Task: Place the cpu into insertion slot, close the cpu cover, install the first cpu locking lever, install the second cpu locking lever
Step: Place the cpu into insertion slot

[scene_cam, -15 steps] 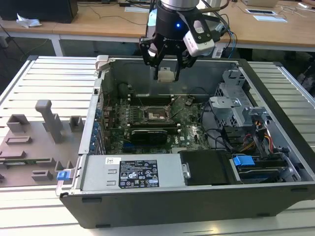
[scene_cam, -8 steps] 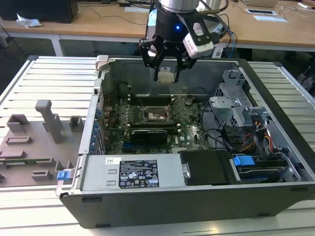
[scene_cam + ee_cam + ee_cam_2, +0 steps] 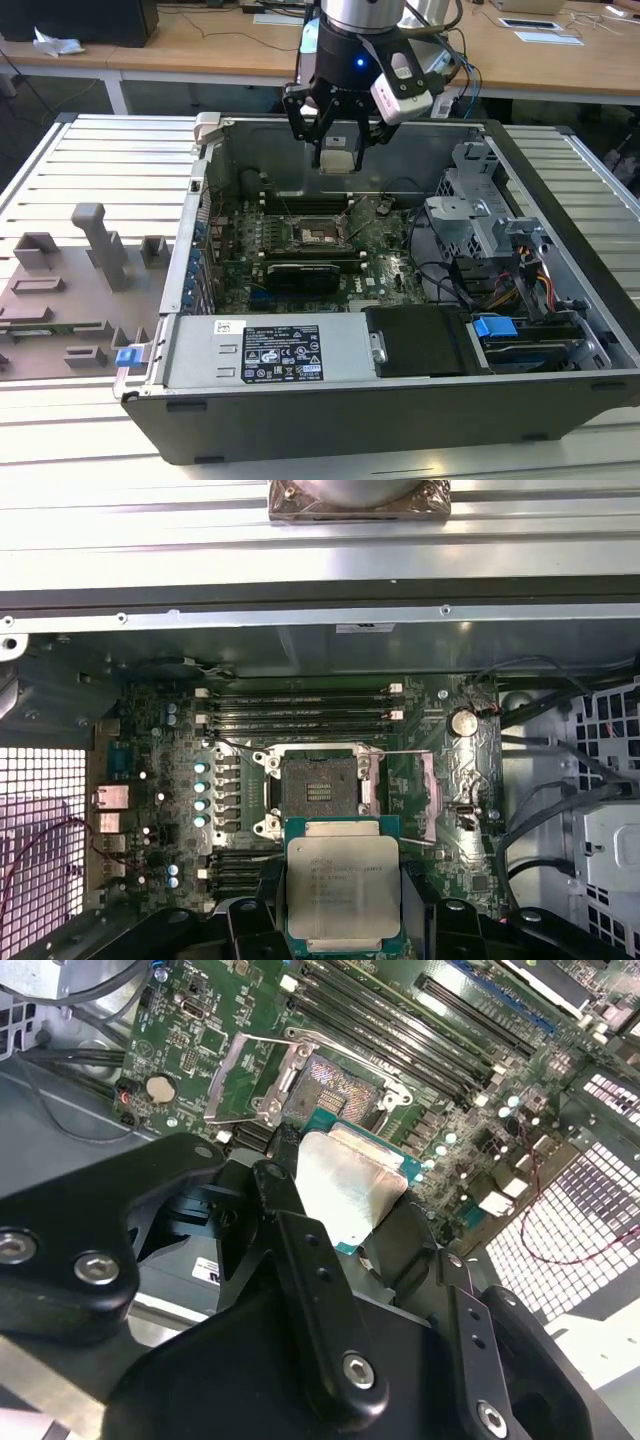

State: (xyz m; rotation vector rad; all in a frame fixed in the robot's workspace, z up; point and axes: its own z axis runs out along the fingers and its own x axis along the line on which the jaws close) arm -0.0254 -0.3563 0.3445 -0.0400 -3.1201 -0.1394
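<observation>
The cpu [image 3: 338,160] hangs above the green motherboard [image 3: 385,275], inside the open computer case, with my gripper [image 3: 338,152] shut on it. In both wrist views its silvery top [image 3: 343,885] [image 3: 350,1188] shows between the black fingers [image 3: 290,1230]. The insertion slot [image 3: 318,785] [image 3: 335,1085] [image 3: 318,235] lies bare, a short way below and ahead of the chip. The cpu cover [image 3: 428,795] [image 3: 225,1075] stands flipped open to one side of the slot.
Long black memory slots [image 3: 300,715] run beside the socket. A black graphics card [image 3: 300,272] lies in front of it. The power supply [image 3: 270,355], drive cage [image 3: 480,220], cables [image 3: 450,280] and the case walls [image 3: 200,230] surround the board. Grey fixtures [image 3: 90,250] sit at the exterior view's left.
</observation>
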